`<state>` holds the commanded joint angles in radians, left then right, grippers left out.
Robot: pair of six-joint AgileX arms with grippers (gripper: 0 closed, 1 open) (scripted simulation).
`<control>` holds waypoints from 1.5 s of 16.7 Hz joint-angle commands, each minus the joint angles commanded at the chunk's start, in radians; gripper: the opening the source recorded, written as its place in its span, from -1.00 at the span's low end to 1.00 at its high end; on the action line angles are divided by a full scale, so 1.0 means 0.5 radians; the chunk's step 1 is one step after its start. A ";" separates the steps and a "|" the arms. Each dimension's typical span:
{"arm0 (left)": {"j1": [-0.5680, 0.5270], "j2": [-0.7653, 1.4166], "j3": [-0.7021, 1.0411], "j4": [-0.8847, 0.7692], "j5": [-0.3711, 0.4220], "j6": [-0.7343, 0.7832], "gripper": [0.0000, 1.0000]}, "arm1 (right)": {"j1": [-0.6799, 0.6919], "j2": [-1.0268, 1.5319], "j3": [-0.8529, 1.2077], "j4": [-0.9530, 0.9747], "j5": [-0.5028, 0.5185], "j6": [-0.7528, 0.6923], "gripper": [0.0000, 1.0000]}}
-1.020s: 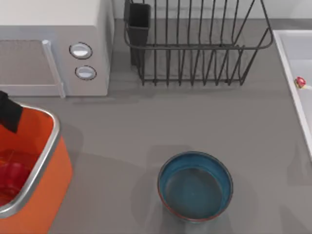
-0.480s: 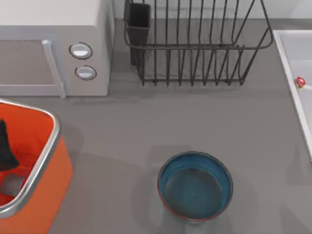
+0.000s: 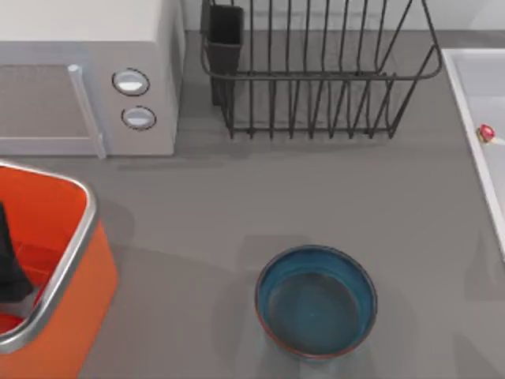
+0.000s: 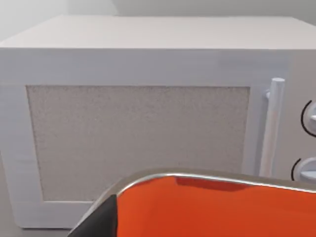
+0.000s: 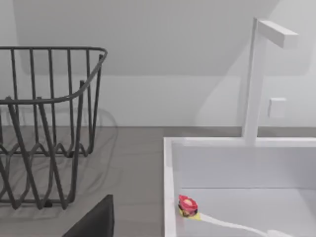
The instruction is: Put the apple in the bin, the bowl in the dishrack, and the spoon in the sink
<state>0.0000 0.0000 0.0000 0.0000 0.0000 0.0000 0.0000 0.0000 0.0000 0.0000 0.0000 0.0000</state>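
The blue-teal bowl (image 3: 316, 302) stands upright on the grey table, near the front at the middle. The dark wire dishrack (image 3: 316, 75) (image 5: 44, 98) stands at the back, with its black cutlery cup (image 3: 225, 35) at its left corner. The tiny red-ended spoon (image 3: 486, 133) (image 5: 187, 205) lies inside the white sink (image 3: 473, 95) (image 5: 169, 187) at the right, close to its left wall. A dark part of my left gripper (image 3: 9, 260) (image 4: 98, 222) hangs inside the orange bin (image 3: 75, 260) (image 4: 222, 207) at the left edge. The apple is hidden. A dark part of my right gripper (image 5: 94, 219) shows, facing the sink.
A white microwave (image 3: 87, 79) (image 4: 138, 138) with two round knobs stands behind the bin at the back left. A white faucet (image 5: 254, 84) rises behind the sink. Bare grey table lies between the bowl, the dishrack and the sink.
The left gripper's dark part has moved toward the front along the left edge, deeper over the bin. The red shape seen in the bin a second ago is now covered.
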 joint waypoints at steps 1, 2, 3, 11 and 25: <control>0.000 0.000 0.000 0.000 0.000 0.000 1.00 | 0.000 0.000 0.000 0.000 0.000 0.000 1.00; 0.000 0.000 0.000 0.000 0.000 0.000 1.00 | 0.000 0.000 0.000 0.000 0.000 0.000 1.00; 0.000 0.000 0.000 0.000 0.000 0.000 1.00 | 0.000 0.000 0.000 0.000 0.000 0.000 1.00; 0.000 0.000 0.000 0.000 0.000 0.000 1.00 | 0.268 0.594 0.558 -0.470 0.002 0.210 1.00; 0.000 0.000 0.000 0.000 0.000 0.000 1.00 | 1.182 3.195 2.462 -2.179 -0.012 0.946 1.00</control>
<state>0.0000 0.0000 0.0000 0.0000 0.0000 0.0000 0.5911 1.5973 1.2312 -1.0894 -0.0062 0.4732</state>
